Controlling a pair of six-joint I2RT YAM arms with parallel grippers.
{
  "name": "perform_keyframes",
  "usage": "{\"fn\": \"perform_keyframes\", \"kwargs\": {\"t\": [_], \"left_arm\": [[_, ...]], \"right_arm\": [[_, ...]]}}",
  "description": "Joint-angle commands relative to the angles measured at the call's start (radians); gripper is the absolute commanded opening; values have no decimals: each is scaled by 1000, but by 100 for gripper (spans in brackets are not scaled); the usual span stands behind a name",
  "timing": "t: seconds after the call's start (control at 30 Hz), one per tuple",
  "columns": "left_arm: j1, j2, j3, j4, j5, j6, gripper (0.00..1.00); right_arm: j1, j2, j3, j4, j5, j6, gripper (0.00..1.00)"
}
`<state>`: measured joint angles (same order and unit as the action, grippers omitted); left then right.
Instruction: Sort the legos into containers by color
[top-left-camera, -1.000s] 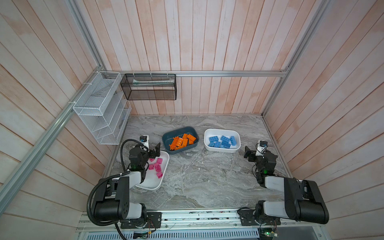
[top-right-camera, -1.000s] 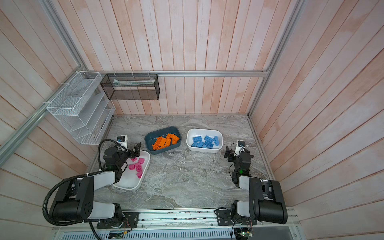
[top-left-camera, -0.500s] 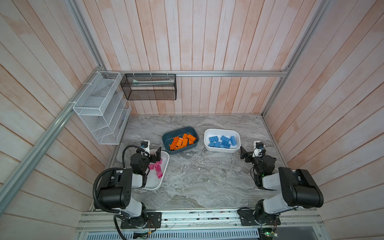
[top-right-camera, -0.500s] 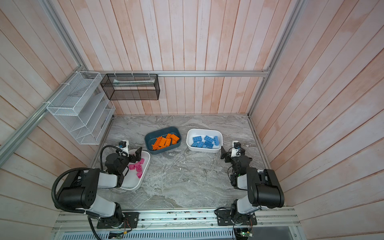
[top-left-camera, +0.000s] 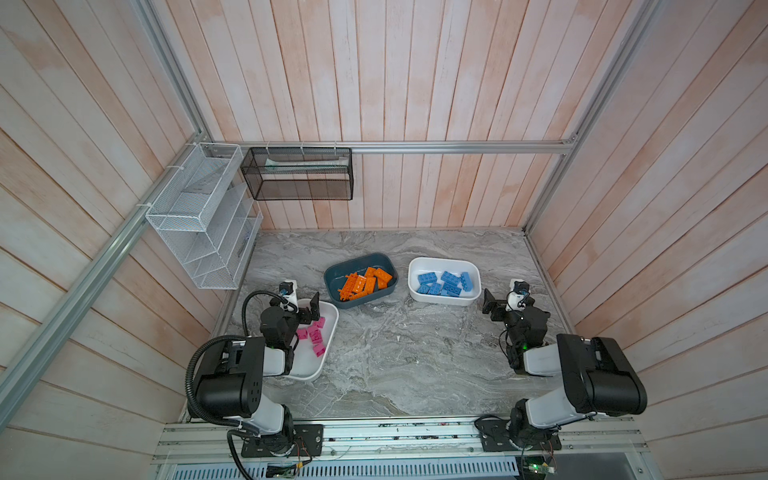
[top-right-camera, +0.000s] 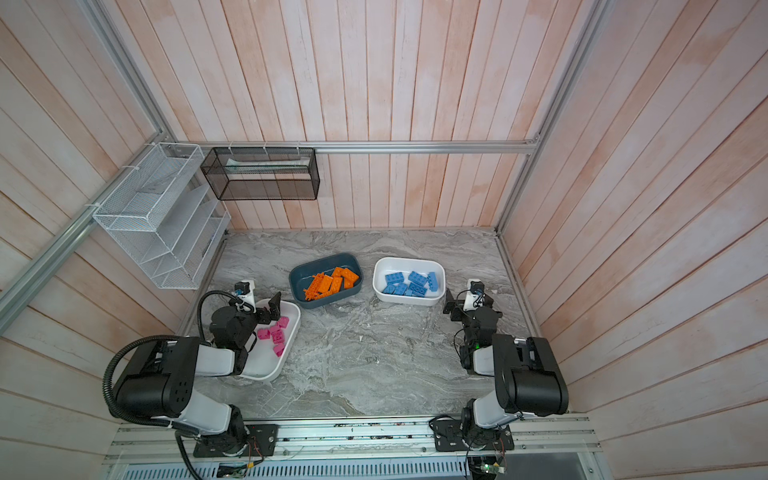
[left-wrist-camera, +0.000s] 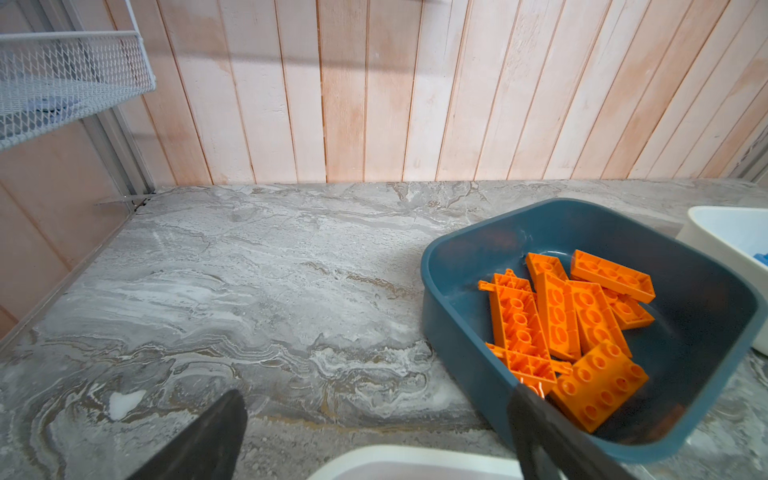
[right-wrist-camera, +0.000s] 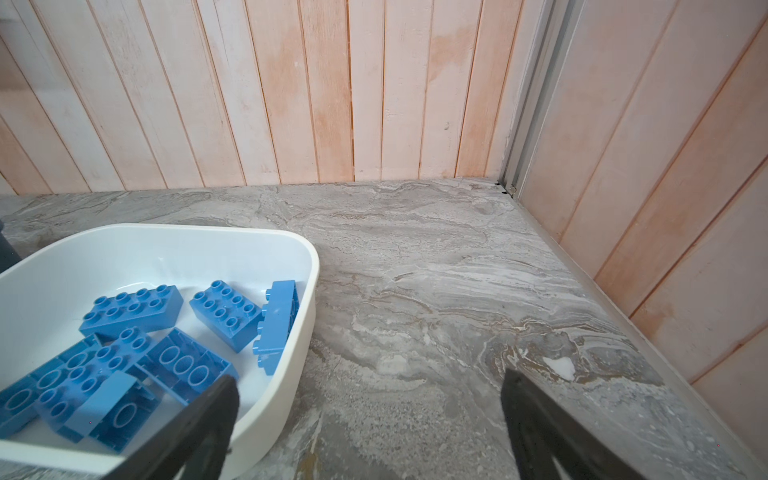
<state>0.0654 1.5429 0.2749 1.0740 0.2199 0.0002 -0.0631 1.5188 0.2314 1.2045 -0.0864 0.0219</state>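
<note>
Pale wooden planks (top-left-camera: 415, 83) wall in a grey marbled desk (top-left-camera: 395, 365), with a white wire-mesh rack (top-left-camera: 199, 216) and a black wire-mesh basket (top-left-camera: 297, 174) hung on the walls well beyond both hands. The left arm (top-left-camera: 232, 374) and the right arm (top-left-camera: 590, 374) sit folded low close to their bases, forearms doubled back, hands aimed at the far wall. The left hand (left-wrist-camera: 376, 397) hovers over the far end of a white tub (top-left-camera: 309, 363). Its fingers (left-wrist-camera: 208, 436) are spread wide, with only desk and tub rim showing between them. The pink legos (top-left-camera: 313, 332) lie in that tub just behind and below the hand. Just ahead of this hand, toward the middle, sits the dark teal tub (left-wrist-camera: 449, 332) holding the orange legos (left-wrist-camera: 561, 316), piled together, several lying underside up. The right hand (right-wrist-camera: 370, 382) hangs low over bare desk, spread equally wide, with bare desk between its fingers. Just beside it on the inner side stands a second white tub (right-wrist-camera: 166, 253) with the blue legos (right-wrist-camera: 224, 307), one tipped on its side against the tub wall.
</note>
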Motion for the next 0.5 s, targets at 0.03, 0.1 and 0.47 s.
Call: {"fn": "perform_keyframes", "kwargs": {"t": [0.03,0.1,0.47], "left_arm": [[5,-2,16,26,-20,-6,100],[5,-1,17,27,-19,-6,100],[5,-2,18,26,-19,-6,100]], "right_arm": [[5,-5,20,-20,39,2,98],[6,-5,20,-19,39,2,98],[3,-1,25,-26,40,7,98]]}}
